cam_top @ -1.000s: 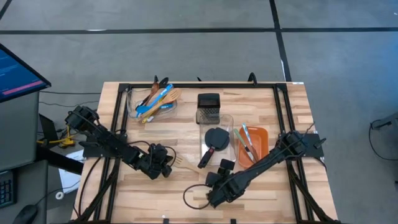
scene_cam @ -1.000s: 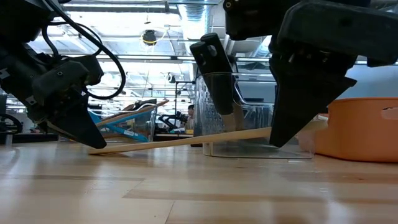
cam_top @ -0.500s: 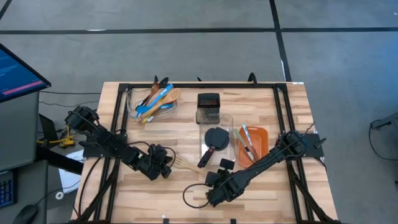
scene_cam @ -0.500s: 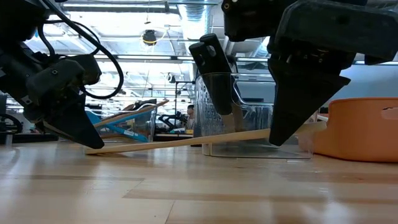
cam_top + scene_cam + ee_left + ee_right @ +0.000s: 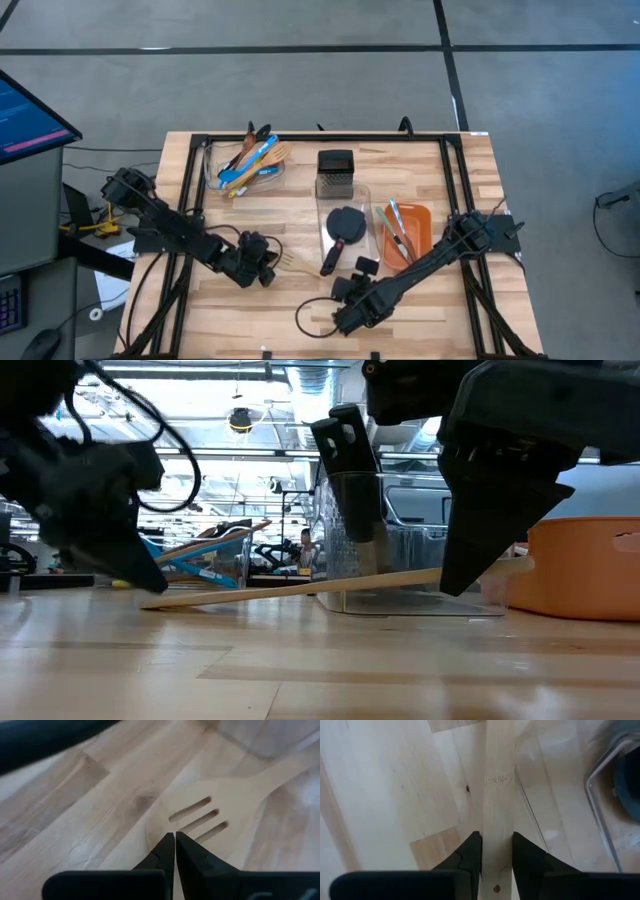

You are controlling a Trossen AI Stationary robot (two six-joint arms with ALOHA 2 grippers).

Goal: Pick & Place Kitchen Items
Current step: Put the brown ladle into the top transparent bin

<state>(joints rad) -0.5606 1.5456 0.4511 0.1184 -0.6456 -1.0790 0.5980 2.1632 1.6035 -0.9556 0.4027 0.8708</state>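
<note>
Slotted wooden spatula (image 5: 210, 815) held by one of two robot arms, low over a wooden counter (image 5: 430, 305).

The right gripper (image 5: 493, 851) has its fingers (image 5: 470, 852) closed on the spatula's handle end, near the counter's front middle. The left gripper (image 5: 175, 851), fingers pressed fully together, is just above the slotted head's edge at front left. In the low view the spatula slopes, head end down on the counter, handle end raised. Behind it a clear tray (image 5: 365, 195) holds a black turner (image 5: 343, 228); a steel box grater (image 5: 335, 172) stands at the tray's far end. An orange bin (image 5: 418, 215) to the right holds utensils. A clear container (image 5: 215, 160) at back left holds blue, yellow and wooden utensils.
</note>
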